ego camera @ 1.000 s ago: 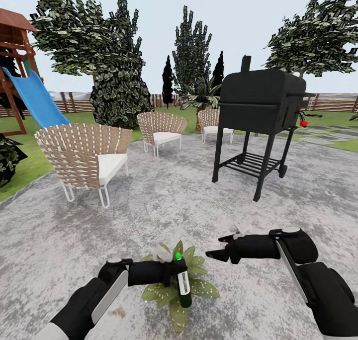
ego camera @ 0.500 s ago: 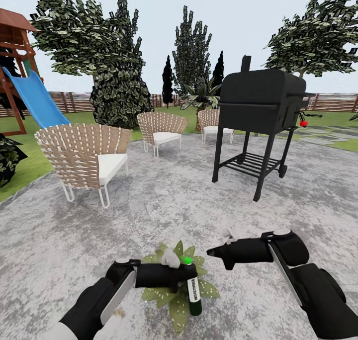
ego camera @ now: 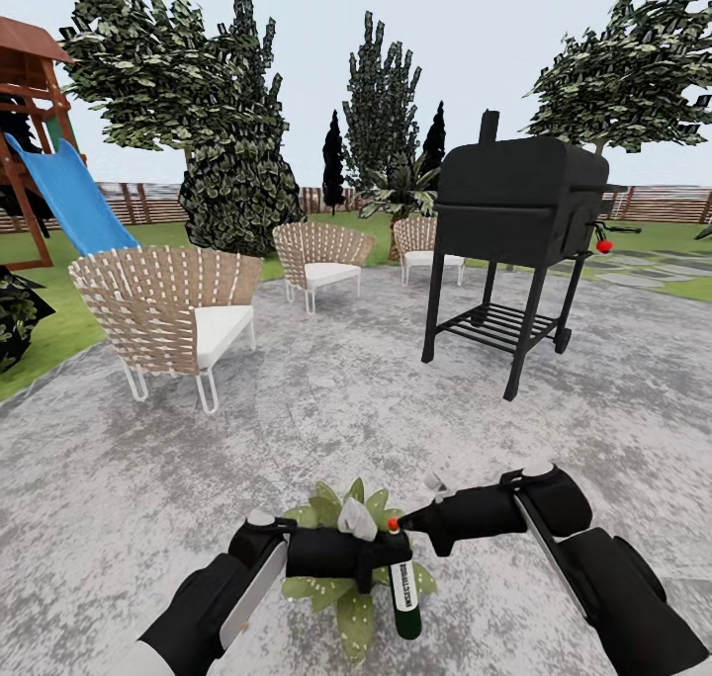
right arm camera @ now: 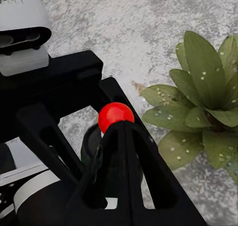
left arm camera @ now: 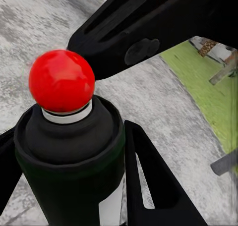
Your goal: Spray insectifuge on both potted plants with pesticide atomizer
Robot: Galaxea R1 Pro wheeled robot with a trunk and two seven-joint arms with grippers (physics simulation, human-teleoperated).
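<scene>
both hands (ego camera: pixel 381 555) (ego camera: pixel 407 524) moved closer; left grips one pesticide atomizer (ego camera: pixel 403 597) over one potted plant (ego camera: pixel 346 597); right clenched.

You are in a home back garden: ahead of your grippers a gravelly round patio (ego camera: pixel 297 429) holds wicker chairs (ego camera: pixel 168 305) and a black grill (ego camera: pixel 519 202), with lawn (ego camera: pixel 40 335), slide (ego camera: pixel 69 197), trees and fence (ego camera: pixel 148 202) beyond.

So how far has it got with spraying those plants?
Picking up looks done: the left gripper is shut on the dark green spray bottle with a red tip. In hand: the green-leaved potted plant under it shows whitish specks, and the right gripper sits at the red tip. Left: finishing that plant's cover, then the second plant.
</scene>
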